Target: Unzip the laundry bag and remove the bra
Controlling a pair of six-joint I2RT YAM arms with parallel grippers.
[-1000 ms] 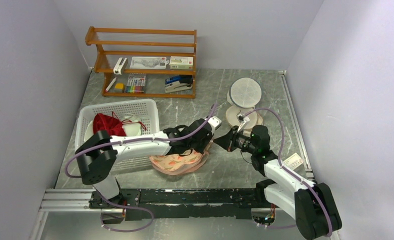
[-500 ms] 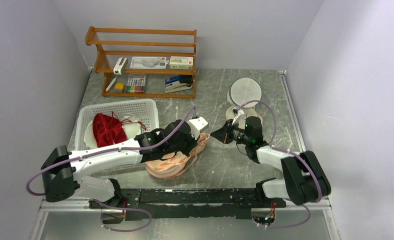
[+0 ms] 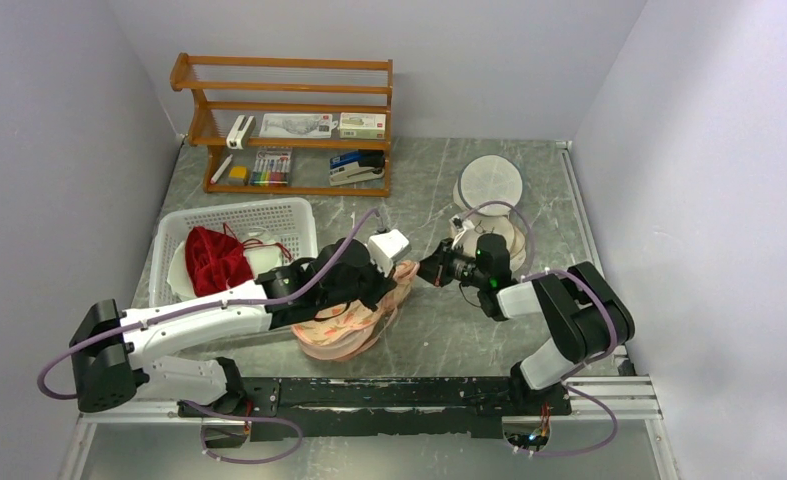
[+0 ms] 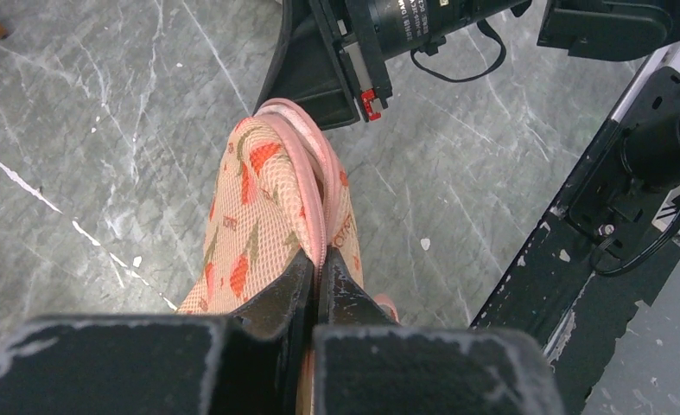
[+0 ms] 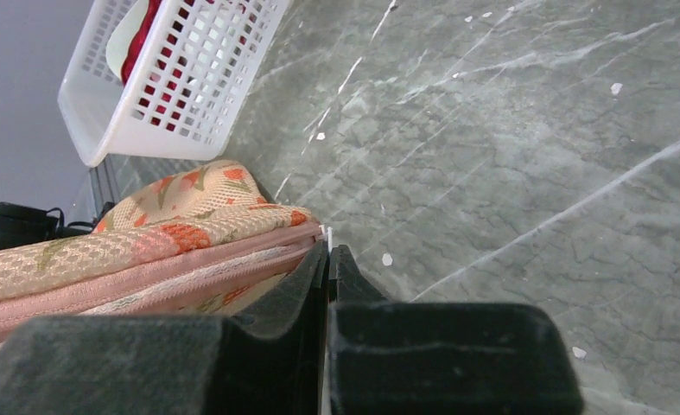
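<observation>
The peach-pink laundry bag with orange-red motifs lies in front of the arms, its right end raised. My left gripper is shut on the bag's pink zipper edge; the mesh bag runs away from the jaws. My right gripper sits at the bag's right tip and is shut on the small white zipper pull. The bag and its pink zipper line, still closed, fill the left of the right wrist view. The bra is hidden.
A white basket holding a dark red garment stands left of the bag, also in the right wrist view. Cream round pouches lie behind the right gripper. A wooden shelf stands at the back. The black rail runs along the near edge.
Both grippers have moved left and a little away from the arm bases, staying together at the bag's right end. The bag's right end has risen and the rest of the bag lies about where it was.
</observation>
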